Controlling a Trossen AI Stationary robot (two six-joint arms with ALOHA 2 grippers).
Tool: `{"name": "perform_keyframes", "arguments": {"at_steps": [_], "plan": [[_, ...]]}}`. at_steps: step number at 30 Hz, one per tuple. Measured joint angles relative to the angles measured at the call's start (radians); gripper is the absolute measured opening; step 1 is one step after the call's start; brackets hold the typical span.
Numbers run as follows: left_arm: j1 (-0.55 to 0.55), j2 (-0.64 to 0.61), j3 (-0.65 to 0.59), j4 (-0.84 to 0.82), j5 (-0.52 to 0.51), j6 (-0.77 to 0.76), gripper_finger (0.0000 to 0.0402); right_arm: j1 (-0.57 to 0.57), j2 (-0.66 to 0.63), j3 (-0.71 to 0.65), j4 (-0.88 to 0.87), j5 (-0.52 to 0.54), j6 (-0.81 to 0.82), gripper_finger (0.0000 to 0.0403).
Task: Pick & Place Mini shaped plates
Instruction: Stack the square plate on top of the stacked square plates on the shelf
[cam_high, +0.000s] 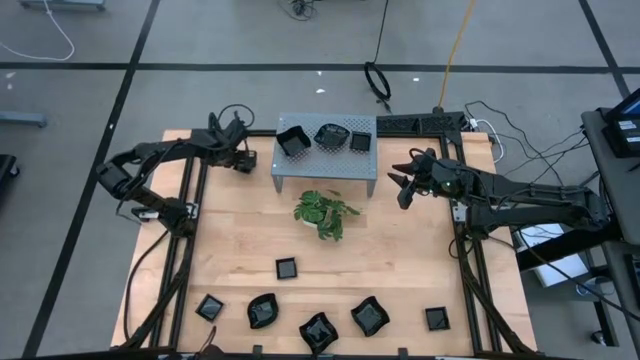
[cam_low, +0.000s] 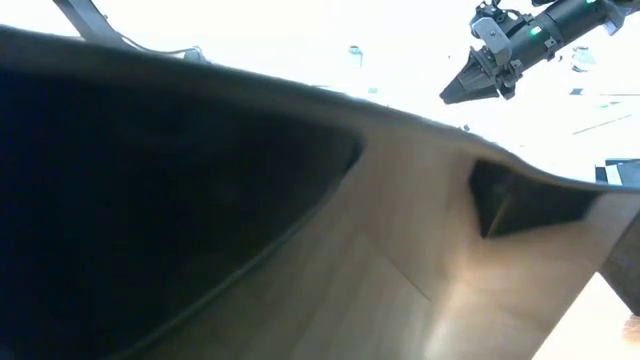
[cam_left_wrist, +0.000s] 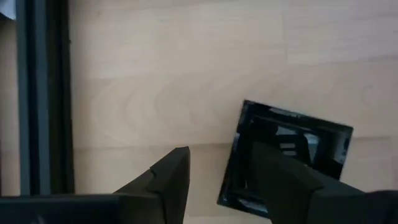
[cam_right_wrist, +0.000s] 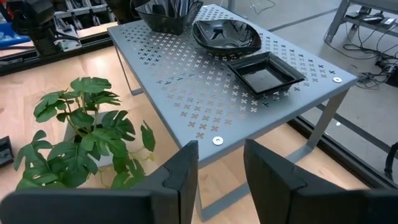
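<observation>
Left wrist view shows the left gripper (cam_left_wrist: 221, 180) with fingers apart, straddling one edge of a square black plate (cam_left_wrist: 292, 155) lying on the table (cam_left_wrist: 186, 74) beside the grey stand (cam_high: 325, 155); right gripper (cam_right_wrist: 221, 171) hovers parted, empty, near the stand's other end.

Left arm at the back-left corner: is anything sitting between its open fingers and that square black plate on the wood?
Nothing visible. In the left wrist view the left gripper is open directly over the square plate, one finger overlapping the plate's edge, with only bare table around it. Whether the finger touches the plate cannot be told.
</observation>
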Motion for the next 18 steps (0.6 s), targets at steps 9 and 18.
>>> {"name": "perform_keyframes", "arguments": {"at_steps": [9,18], "plan": [[-0.046,0.062,0.000,-0.010,-0.010,0.044,0.0165,0.000,0.000,0.000,0.000,0.000,0.000,0.0116],[-0.064,0.076,0.002,-0.008,0.026,0.031,0.0109,0.000,0.000,0.000,0.000,0.000,0.030,0.0116]]}}
